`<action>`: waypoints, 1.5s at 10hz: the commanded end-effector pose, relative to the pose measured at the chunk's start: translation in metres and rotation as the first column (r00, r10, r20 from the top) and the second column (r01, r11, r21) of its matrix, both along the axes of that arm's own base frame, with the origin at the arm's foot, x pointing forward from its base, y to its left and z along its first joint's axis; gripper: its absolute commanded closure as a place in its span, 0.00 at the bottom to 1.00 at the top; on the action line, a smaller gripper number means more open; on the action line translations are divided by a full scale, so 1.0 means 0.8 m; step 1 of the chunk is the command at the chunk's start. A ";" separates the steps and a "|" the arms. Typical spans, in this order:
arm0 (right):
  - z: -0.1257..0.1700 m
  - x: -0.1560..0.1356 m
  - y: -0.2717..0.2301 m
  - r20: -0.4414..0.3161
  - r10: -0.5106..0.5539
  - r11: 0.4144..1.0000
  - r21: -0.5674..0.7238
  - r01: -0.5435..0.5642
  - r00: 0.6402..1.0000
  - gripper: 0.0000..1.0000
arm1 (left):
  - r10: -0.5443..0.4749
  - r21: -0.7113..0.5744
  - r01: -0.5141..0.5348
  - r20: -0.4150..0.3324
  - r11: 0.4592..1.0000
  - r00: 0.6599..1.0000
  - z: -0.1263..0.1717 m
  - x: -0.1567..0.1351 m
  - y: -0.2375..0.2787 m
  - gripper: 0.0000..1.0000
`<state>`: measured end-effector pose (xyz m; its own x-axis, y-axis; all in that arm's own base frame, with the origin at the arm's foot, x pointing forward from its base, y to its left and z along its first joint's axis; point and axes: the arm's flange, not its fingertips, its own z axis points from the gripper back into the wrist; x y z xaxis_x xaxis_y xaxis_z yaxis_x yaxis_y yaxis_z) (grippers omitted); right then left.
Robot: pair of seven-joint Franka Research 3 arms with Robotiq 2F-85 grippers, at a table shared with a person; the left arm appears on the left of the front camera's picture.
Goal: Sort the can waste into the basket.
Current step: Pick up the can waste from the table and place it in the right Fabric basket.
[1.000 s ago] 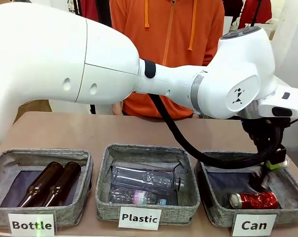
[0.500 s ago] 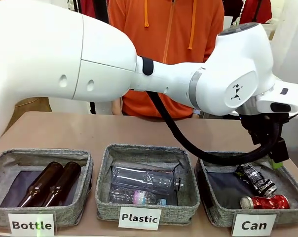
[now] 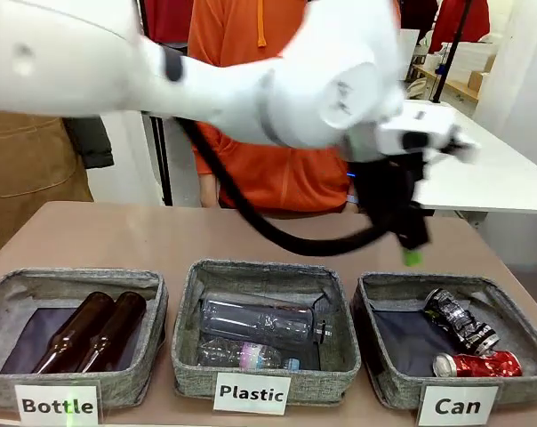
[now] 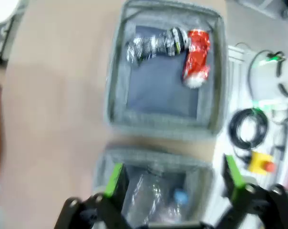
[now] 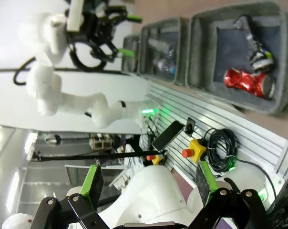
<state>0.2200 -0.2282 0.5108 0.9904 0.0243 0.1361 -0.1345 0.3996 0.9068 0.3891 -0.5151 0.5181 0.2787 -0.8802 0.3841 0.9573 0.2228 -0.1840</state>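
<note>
Now both cans lie in the "Can" basket, and the left claw hangs empty above the table.

The left claw (image 4: 172, 179) has its green-padded fingers wide apart with nothing between them; the right claw (image 5: 148, 183) is likewise spread and empty, off to the side; ahead of the left claw, past the plastic bin (image 4: 153, 157) just below it, sits the basket (image 3: 375, 374), holding the red can (image 4: 196, 57) and the black can (image 4: 156, 42) touching end to end in its far part; the front view is blurred around the left arm, so its exact height is hard to judge, though it seems well clear of the bins; sorting looks finished; the remaining risk is a low sweep, the arm's dangling cable (image 3: 277, 227) catching a soft bin wall and dragging it.
</note>
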 end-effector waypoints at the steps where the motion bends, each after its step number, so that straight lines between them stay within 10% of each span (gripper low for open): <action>1: 0.002 0.065 0.065 -0.033 0.092 0.995 -0.036 -0.093 0.995 0.00 | 0.158 -0.077 -0.169 -0.130 0.983 0.979 0.007 -0.011 0.153 0.00; 5: -0.050 0.139 0.226 -0.134 0.214 0.976 -0.023 -0.218 0.968 0.00 | 0.487 -0.191 -0.621 -0.464 0.760 0.740 -0.012 -0.005 0.434 0.00; 7: -0.078 0.151 0.276 -0.145 0.204 0.977 0.086 -0.193 0.968 0.00 | 0.545 -0.141 -0.783 -0.644 0.606 0.537 -0.047 -0.001 0.565 0.00; 9: -0.084 0.148 0.308 -0.118 0.100 0.981 0.175 -0.079 0.988 0.00 | 0.445 -0.014 -0.905 -0.867 0.426 0.223 -0.074 -0.001 0.646 0.00; 12: -0.088 0.161 0.309 -0.134 -0.090 0.960 0.253 0.122 0.987 0.00 | 0.136 -0.069 -0.933 -0.983 0.354 0.124 -0.096 0.007 0.682 0.00; 15: -0.091 0.164 0.297 -0.117 -0.026 0.968 0.245 0.055 0.993 0.00 | 0.247 -0.035 -0.904 -0.957 0.426 0.153 -0.105 -0.008 0.693 0.00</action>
